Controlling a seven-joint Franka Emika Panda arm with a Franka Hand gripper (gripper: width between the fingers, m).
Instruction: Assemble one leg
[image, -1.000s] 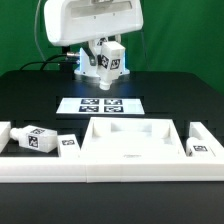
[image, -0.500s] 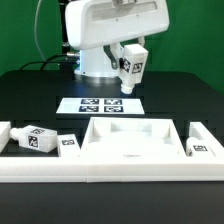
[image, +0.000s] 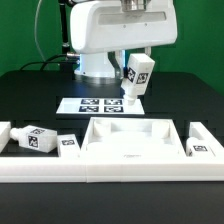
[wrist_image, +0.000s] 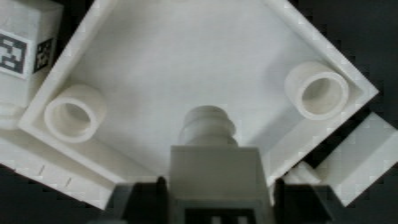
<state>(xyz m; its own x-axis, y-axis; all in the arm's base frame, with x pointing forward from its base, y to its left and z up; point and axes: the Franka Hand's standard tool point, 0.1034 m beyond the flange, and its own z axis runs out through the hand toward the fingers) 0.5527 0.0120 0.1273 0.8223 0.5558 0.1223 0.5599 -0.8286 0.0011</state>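
Aloft, pincer (wrist_image: 205, 185) grips tilted leg (image: 137, 76); tabletop (image: 135, 138) shows two round sockets (wrist_image: 75, 112)

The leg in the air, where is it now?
In the exterior view the leg hangs tilted in the air above the marker board's end on the exterior view's right, behind the tabletop.

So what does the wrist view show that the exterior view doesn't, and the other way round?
Only the wrist view shows two round sockets in the tabletop close up, one socket on each side of the peg-like tip of the leg.

Only the exterior view shows the marker board lying behind the tabletop and the arm's white housing overhead.

Both show the leg held in the gripper, off the table, and the white tabletop below it.
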